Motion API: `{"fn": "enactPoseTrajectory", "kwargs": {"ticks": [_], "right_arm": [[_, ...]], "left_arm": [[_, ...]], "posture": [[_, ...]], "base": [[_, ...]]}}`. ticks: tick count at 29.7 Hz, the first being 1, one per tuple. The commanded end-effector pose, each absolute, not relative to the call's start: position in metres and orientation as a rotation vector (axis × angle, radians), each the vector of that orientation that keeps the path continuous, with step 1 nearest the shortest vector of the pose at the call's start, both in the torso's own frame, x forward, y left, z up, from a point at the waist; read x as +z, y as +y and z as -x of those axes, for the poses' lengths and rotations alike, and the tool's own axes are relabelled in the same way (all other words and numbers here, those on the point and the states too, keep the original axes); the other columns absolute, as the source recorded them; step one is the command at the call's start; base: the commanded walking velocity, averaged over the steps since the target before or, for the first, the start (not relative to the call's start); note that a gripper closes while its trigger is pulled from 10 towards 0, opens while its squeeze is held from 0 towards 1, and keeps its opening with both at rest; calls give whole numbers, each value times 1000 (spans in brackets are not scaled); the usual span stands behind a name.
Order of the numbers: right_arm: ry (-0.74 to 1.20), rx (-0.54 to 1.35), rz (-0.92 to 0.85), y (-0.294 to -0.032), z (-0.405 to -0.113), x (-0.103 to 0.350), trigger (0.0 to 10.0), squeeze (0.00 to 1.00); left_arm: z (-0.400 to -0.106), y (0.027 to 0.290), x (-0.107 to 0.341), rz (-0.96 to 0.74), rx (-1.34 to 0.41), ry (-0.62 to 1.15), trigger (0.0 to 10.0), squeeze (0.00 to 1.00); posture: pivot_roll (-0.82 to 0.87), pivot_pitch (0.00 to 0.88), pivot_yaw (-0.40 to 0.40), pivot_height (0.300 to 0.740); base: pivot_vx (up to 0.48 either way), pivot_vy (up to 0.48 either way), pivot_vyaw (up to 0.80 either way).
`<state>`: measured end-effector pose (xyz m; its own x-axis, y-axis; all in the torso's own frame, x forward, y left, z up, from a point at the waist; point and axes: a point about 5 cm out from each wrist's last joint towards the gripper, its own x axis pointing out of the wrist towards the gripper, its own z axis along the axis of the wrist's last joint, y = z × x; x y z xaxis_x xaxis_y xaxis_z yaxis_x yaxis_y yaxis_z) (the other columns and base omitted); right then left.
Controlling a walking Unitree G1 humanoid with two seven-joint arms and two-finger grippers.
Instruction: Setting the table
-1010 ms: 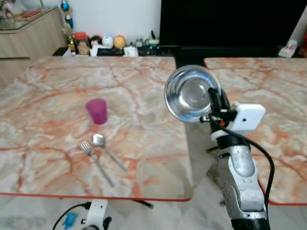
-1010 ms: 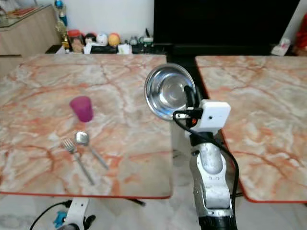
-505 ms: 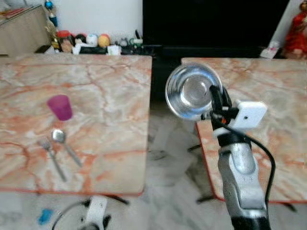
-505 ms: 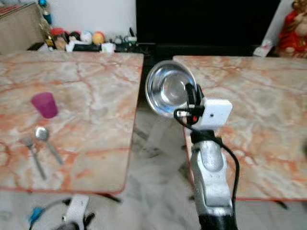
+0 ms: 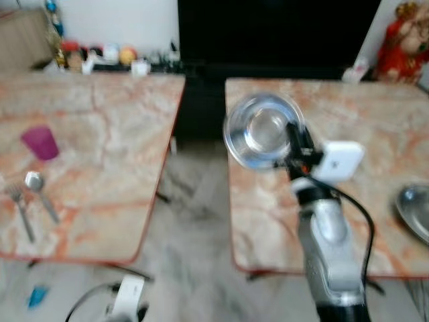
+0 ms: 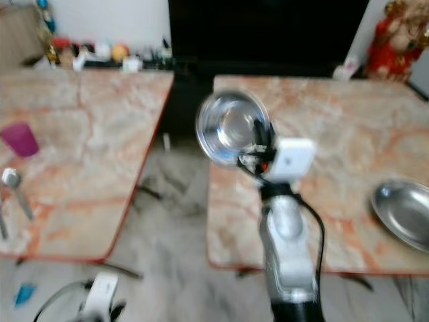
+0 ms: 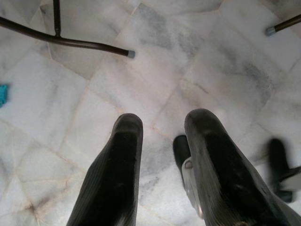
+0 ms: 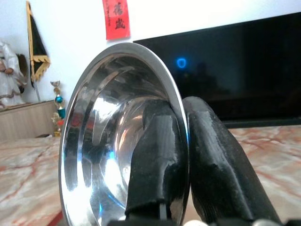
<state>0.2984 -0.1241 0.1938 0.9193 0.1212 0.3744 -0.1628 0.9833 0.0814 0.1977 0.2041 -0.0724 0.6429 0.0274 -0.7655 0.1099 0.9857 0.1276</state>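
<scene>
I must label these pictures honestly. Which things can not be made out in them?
- Fork on the left table: motion blur in the left eye view hides its tines.
- Steel plate on the right table: cut by the right eye view's edge.
- Shelf ornaments: too small and blurred.
- Held bowl: the right gripper hides part of its rim.

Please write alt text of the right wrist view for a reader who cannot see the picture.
The right hand grips a shiny steel bowl by its rim, one black finger inside and one outside, so the bowl stands on edge. Behind it are a dark television screen, a white wall with a red paper sign, and a marble table.
</scene>
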Motion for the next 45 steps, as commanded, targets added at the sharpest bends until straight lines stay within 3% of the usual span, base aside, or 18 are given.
{"fn": "enactPoseTrajectory", "kwargs": {"ticks": [1, 21, 32, 34, 36, 42, 45], "right_arm": [[-397, 122, -102, -131, -298, 198, 10000, 0], [-388, 92, -92, -137, -301, 197, 10000, 0], [-389, 40, -93, -150, -305, 199, 10000, 0], [-386, -16, -97, -162, -309, 202, 10000, 0], [-371, -152, -139, -190, -316, 206, 10000, 0], [-349, -262, -196, -212, -319, 210, 10000, 0], [-258, -403, -311, -225, -320, 200, 10000, 0]], "left_arm": [[-197, 200, -74, -165, -61, 886, 10000, 0], [-194, 202, -75, -171, -59, 896, 10000, 0], [-194, 201, -75, -154, -57, 899, 10000, 0], [-194, 201, -75, -152, -57, 899, 10000, 0], [-194, 202, -75, -152, -57, 901, 10000, 0], [-193, 203, -76, -154, -59, 904, 10000, 0], [-193, 204, -76, -159, -61, 907, 10000, 0]], "posture": [[-47, 0, 9, 740], [-45, 0, 13, 740], [-41, 1, 14, 740], [-40, 2, 15, 740], [-41, 4, 20, 740], [-43, 5, 27, 740], [-45, 4, 32, 740]], "base": [[0, -379, 0], [0, -339, 0], [0, 0, 0], [0, 0, 0], [0, 0, 0], [0, 0, 0], [0, 0, 0]]}}
